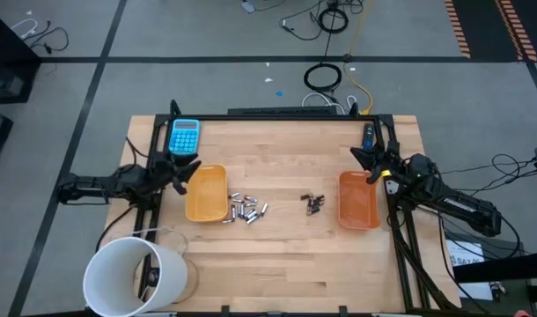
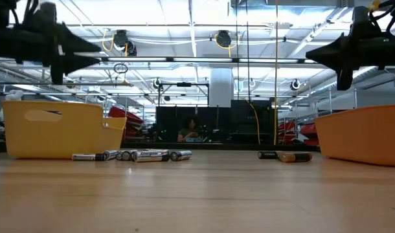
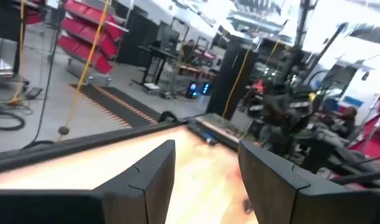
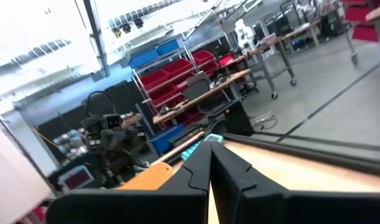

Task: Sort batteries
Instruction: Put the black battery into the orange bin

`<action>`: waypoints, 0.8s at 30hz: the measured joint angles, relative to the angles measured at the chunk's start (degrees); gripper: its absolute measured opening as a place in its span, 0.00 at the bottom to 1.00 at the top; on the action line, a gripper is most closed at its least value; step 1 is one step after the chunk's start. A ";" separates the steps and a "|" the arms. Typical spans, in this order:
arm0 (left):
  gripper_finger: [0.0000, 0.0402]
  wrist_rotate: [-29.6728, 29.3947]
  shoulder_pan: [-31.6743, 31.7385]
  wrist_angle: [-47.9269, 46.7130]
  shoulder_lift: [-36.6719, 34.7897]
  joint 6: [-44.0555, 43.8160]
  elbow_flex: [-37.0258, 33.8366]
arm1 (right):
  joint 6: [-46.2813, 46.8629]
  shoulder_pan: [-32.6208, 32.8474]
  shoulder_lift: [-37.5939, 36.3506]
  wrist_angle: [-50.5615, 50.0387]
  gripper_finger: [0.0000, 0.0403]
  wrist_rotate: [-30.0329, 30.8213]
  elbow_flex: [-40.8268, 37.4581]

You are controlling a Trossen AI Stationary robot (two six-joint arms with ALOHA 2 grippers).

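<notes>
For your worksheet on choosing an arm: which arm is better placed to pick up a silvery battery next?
Probably the left. The left gripper hangs open by the yellow tray, and the silvery batteries lie just beside that tray. The right gripper, shut, sits past the orange tray.

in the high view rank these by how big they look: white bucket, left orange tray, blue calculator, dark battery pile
1. White bucket, largest, though it stands tall toward the overhead camera, which may inflate it.
2. Left orange tray.
3. Blue calculator.
4. Dark battery pile, smallest.
</notes>
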 joint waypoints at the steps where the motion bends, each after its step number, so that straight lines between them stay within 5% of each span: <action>1: 0.46 0.15 -0.01 -0.07 0.84 -0.02 1.16 | 1.04 0.00 0.00 0.24 0.00 -0.33 0.00; 9: 0.46 3.27 -1.46 -8.45 18.93 -0.89 13.48 | 3.69 0.00 0.02 1.07 0.00 -0.74 0.00; 16: 0.46 2.59 -2.76 -6.18 36.37 4.28 22.27 | 3.98 0.00 0.13 0.78 0.00 -0.97 0.00; 24: 0.46 2.38 -2.78 -1.29 46.35 8.09 26.15 | 4.41 0.00 0.13 0.79 0.00 -0.98 0.00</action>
